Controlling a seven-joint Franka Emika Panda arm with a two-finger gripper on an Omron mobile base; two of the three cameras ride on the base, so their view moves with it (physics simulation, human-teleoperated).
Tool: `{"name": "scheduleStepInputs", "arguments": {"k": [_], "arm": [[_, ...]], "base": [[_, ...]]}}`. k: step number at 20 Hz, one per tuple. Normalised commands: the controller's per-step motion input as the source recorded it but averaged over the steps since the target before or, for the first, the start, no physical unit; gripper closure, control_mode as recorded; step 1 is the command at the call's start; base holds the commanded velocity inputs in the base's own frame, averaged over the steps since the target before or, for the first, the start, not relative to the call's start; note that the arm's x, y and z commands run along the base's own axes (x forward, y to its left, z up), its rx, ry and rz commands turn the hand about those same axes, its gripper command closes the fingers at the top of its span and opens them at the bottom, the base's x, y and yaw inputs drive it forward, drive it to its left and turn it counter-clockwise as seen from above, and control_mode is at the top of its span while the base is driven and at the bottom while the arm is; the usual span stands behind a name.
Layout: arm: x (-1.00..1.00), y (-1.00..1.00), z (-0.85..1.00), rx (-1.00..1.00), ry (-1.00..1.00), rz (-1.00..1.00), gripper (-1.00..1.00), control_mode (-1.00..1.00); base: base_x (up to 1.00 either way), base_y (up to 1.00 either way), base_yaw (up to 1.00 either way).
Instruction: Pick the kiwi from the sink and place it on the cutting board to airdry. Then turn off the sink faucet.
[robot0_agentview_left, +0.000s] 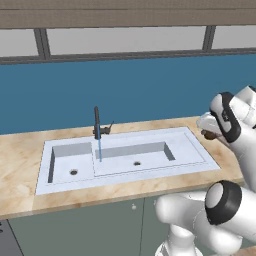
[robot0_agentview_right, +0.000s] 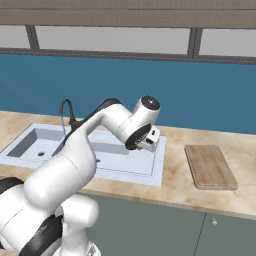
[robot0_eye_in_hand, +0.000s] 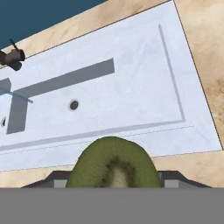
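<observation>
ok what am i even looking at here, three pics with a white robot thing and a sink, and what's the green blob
It is a white robot arm in a rendered kitchen. Two pictures come from cameras on its base, behind it to the left and to the right, so they show one scene from two sides. The third comes from a camera on the hand, looking along the gripper.

In the counter sits a white two-basin sink. Its dark faucet is running: a thin blue stream falls from it. To the right lies a wooden cutting board, bare.

The green blob is a kiwi, seen close because the gripper holds it above the sink's right end.
</observation>
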Motion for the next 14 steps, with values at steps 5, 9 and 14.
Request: {"name": "scheduleStepInputs", "arguments": {"k": [5, 9, 14], "arm": [[-0.13, -0.62, 0.0, -0.08, 0.1, -0.02, 1.0, -1.0], [0.0, -0.51, -0.08, -0.08, 0.07, -0.09, 1.0, -1.0], [0.04, -0.42, -0.07, -0.06, 0.0, -0.11, 1.0, -1.0]], "base": [[0.0, 0.0, 0.0], [0.0, 0.0, 0.0], [0.0, 0.0, 0.0]]}}
